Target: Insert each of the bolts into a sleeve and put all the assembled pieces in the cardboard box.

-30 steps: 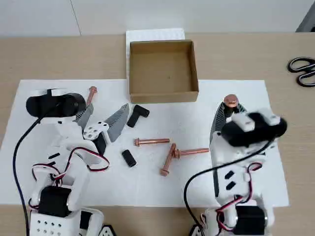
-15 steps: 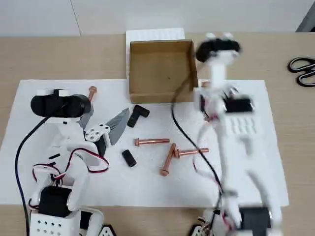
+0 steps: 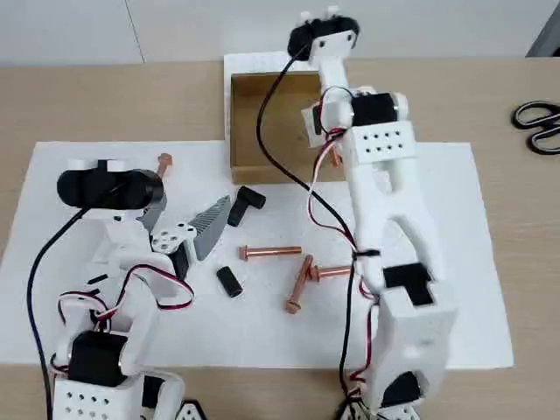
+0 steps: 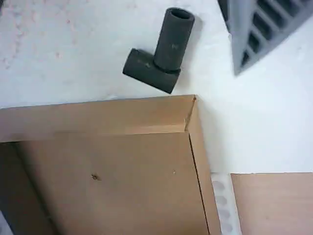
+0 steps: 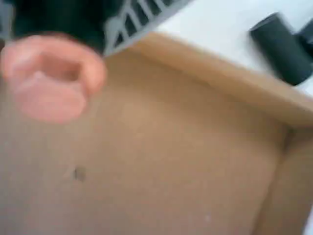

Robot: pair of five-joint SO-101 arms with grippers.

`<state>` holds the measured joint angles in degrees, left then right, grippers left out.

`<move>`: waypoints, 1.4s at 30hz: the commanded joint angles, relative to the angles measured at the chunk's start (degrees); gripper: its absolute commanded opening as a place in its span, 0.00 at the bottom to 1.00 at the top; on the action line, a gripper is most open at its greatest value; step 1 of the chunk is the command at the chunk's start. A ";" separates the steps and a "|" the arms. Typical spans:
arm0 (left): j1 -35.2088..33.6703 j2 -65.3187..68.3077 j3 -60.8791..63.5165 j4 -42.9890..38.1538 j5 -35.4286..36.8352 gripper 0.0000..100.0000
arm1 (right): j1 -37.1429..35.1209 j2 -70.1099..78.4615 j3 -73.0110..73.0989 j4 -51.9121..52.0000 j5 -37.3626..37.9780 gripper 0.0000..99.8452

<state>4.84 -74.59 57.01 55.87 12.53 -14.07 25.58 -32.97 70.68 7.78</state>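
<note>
My right gripper (image 5: 58, 44) hangs over the inside of the cardboard box (image 3: 254, 131), shut on an assembled piece whose copper bolt head (image 5: 51, 78) faces the wrist camera. In the high view the outstretched right arm (image 3: 372, 140) covers the box's right side. My left gripper (image 3: 192, 197) stands open on the white sheet, aimed at two touching black sleeves (image 3: 247, 206) (image 4: 159, 58) just in front of the box; one grey finger (image 4: 259, 29) is beside them. Another sleeve (image 3: 229, 282) and three bolts (image 3: 269, 253) (image 3: 297, 284) (image 3: 337, 271) lie mid-sheet. One bolt (image 3: 163, 168) lies by the left arm.
A white sheet (image 3: 70, 166) covers the working area on the wooden table. A white foam pad (image 3: 276, 63) sits behind the box. Scissors (image 3: 538, 122) lie at the far right edge. The right arm's cables (image 3: 297, 175) hang over the sheet near the box front.
The right arm swung up from the sheet's right side and stretched forward over the box, carrying the bolt piece. The left arm barely shifted.
</note>
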 commanded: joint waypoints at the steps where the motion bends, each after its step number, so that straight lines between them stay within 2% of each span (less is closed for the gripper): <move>1: -0.62 -0.09 -2.42 -0.09 -0.09 0.31 | 1.19 5.23 -6.24 -5.23 0.88 0.00; 5: -0.62 -0.18 -2.51 -0.09 -0.09 0.31 | 1.71 12.53 -11.78 -12.53 0.88 0.00; 8: -0.62 -0.18 -2.51 -0.09 -0.09 0.31 | 1.36 16.84 -16.18 -14.11 0.97 0.00; 14: -0.62 -0.18 -2.51 -0.09 -0.09 0.31 | 0.40 21.93 -23.56 -13.85 1.23 0.00; 28: -0.62 -0.18 -2.51 -0.09 -0.09 0.31 | -2.59 22.46 -40.00 -5.23 1.14 0.00; 31: -0.62 -0.18 -2.51 -0.18 -0.09 0.31 | -2.86 23.16 -40.26 -6.55 1.23 0.00; 38: -0.53 -0.18 -2.51 -0.18 -0.09 0.31 | -3.47 30.81 -38.07 -16.66 1.41 0.00; 42: -0.53 -0.18 -2.51 -0.18 -0.09 0.31 | -4.88 33.98 -38.15 -17.36 5.98 0.01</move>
<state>4.84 -74.59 57.01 55.87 12.53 -18.02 59.96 -69.71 55.38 11.03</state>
